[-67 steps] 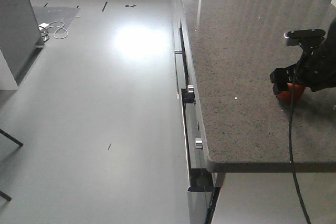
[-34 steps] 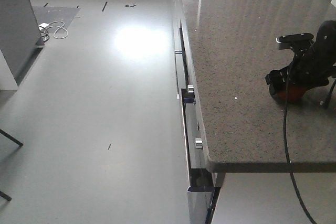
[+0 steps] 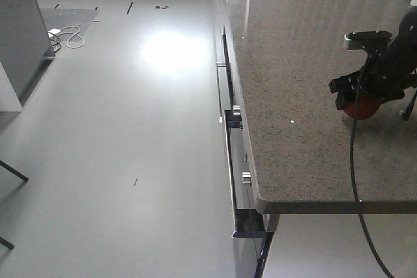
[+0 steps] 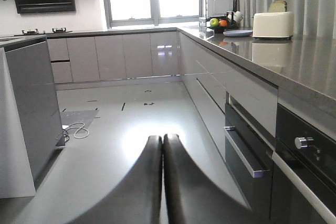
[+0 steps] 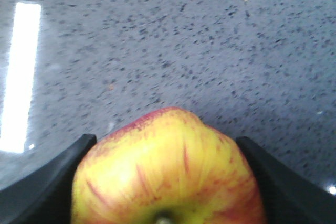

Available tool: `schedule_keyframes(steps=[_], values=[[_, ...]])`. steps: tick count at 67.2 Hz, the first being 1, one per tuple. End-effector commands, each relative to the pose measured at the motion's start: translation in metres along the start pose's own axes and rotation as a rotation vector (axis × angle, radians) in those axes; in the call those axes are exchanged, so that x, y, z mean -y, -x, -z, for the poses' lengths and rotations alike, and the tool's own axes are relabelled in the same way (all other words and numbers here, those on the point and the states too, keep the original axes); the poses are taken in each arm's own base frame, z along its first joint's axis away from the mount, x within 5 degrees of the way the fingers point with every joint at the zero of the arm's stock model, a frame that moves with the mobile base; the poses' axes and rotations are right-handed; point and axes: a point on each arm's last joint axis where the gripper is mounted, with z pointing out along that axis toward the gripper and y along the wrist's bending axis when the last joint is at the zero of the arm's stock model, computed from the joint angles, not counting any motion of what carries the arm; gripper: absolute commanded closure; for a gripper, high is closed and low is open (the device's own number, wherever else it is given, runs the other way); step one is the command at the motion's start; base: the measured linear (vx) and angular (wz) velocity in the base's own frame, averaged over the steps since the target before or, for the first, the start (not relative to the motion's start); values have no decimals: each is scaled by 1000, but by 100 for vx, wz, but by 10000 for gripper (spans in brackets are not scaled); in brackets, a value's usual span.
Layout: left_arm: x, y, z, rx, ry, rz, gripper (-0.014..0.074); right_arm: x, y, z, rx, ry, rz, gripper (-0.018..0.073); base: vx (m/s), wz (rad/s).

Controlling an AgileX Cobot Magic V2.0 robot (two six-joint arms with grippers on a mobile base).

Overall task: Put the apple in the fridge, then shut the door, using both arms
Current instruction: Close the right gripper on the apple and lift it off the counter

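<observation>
The apple (image 5: 168, 174) is being gripped between the fingers (image 5: 47, 182) of the right gripper (image 3: 352, 96), well in from the countertop's (image 3: 293, 63) long edge and near corner, with bare stone lying all around. The left gripper (image 4: 163, 145) is being held with its fingers pressed together, over open floor (image 4: 115, 129) beside the drawer fronts (image 4: 241, 145).

A speckled grey counter (image 3: 293, 63) is shown, glossy and streaked with reflected light. Near its right side an apple (image 3: 362, 107) is clamped in the right hand (image 3: 357, 99); whether it rests on the stone cannot be told. At the far end a cream toaster (image 4: 273, 24) and a plate (image 4: 237, 33) are carried. On the floor (image 3: 130, 161) a white cable (image 3: 67, 36) lies coiled.
</observation>
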Motion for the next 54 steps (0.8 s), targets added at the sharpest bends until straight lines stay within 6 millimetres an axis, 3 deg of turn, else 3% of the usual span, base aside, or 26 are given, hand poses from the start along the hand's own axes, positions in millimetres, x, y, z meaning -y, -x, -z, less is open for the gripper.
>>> schedule_keyframes(steps=[1, 11, 28, 54], values=[[1, 13, 2, 102, -7, 9, 603, -7, 9, 57, 114, 28, 2, 477, 0, 0], [1, 13, 2, 102, -7, 9, 603, -21, 4, 81, 162, 90, 41, 524, 0, 0], [1, 13, 2, 102, -7, 9, 603, -72, -22, 106, 227, 137, 156, 538, 0, 0], [1, 13, 2, 102, -7, 9, 603, -144, -88, 137, 285, 232, 272, 537, 0, 0]])
